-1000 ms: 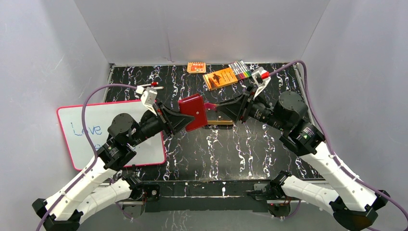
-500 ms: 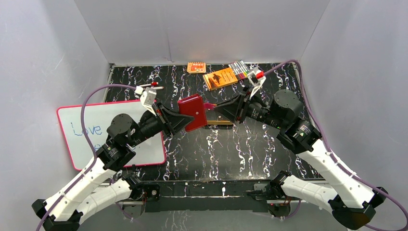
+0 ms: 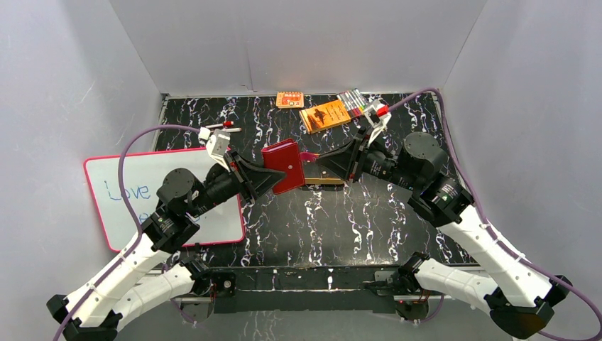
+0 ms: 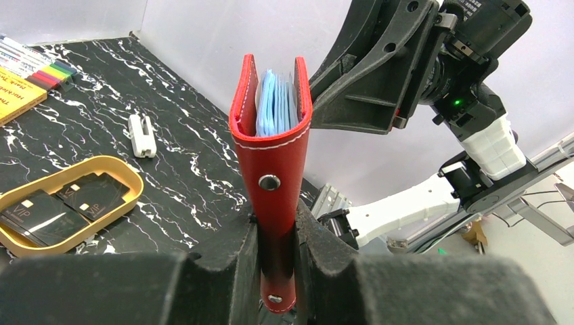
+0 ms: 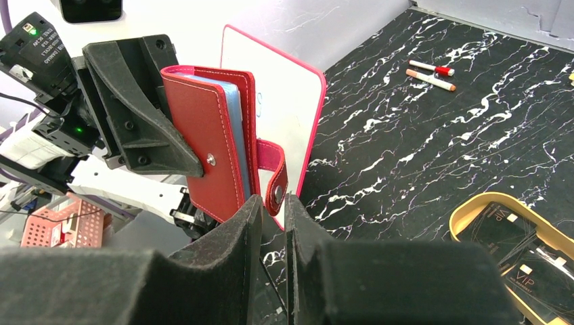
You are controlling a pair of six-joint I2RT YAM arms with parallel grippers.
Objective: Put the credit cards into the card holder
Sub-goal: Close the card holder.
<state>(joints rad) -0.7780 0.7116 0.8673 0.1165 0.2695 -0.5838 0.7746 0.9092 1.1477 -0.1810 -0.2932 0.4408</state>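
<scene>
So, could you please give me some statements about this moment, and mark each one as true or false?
1. The left hand clamps the card holder upright. True.
2. The credit cards are inside the card holder. False: they lie in the yellow tray on the table.
3. The right hand pinches the snap tab of the card holder. True.
4. The whiteboard is blank. False: it has blue handwriting on it.
</scene>
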